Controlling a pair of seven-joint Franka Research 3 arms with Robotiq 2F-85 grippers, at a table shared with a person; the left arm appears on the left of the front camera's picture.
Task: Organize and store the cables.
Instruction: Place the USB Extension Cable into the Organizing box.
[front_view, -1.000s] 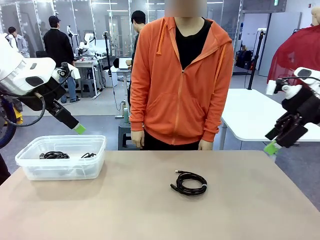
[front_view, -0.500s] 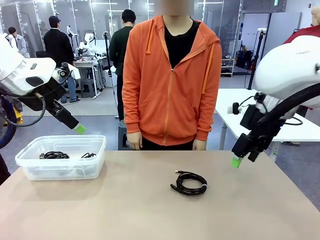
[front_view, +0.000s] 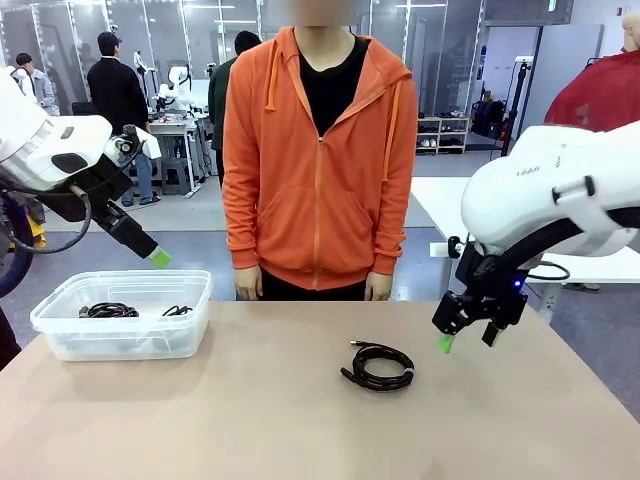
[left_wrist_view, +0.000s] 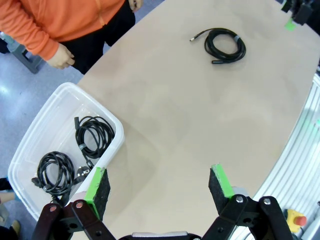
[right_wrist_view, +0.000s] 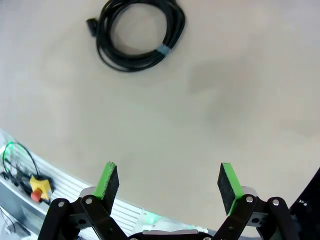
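Observation:
One coiled black cable (front_view: 378, 366) (right_wrist_view: 137, 35) lies loose on the tan table (front_view: 250, 420) near its middle; the left wrist view has it far off (left_wrist_view: 225, 45), and the right wrist view has it ahead of the fingers. Two more coiled cables (left_wrist_view: 94, 136) (left_wrist_view: 54, 172) lie in the clear plastic bin (front_view: 120, 330). My right gripper (front_view: 467, 338) hangs open well above the table, to the right of the loose cable, with nothing between its pads (right_wrist_view: 170, 182). My left gripper (front_view: 155, 256) is open and empty, held above the bin (left_wrist_view: 160, 185).
A person in an orange hoodie (front_view: 320, 150) stands at the far edge, hands (front_view: 248, 283) hanging at the table's rim. The bin (left_wrist_view: 35, 130) sits at the table's left end. A white table (front_view: 480, 230) stands behind at the right.
My right arm has swung in from the right and come down toward the table, ending just right of the loose cable. The person has shifted left. My left arm has not moved.

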